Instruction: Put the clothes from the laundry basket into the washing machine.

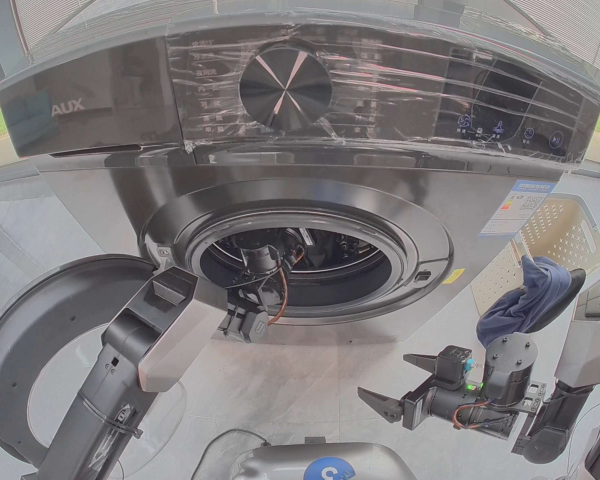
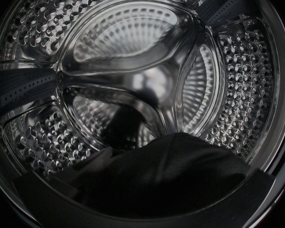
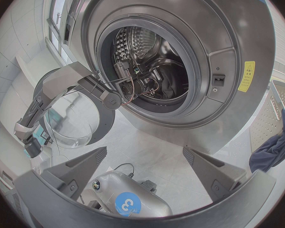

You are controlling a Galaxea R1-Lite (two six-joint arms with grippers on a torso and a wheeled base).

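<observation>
The washing machine (image 1: 380, 195) stands open, a dark garment (image 2: 155, 174) crumpled in its drum. A blue garment (image 1: 521, 300) drapes over the white laundry basket (image 1: 567, 227).

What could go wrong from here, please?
1. The dark garment lies low at the front of the drum, close to the left arm; withdrawing the arm might drag it back out.
2. The blue garment hangs over the rim of the laundry basket and could slip to the floor.
</observation>
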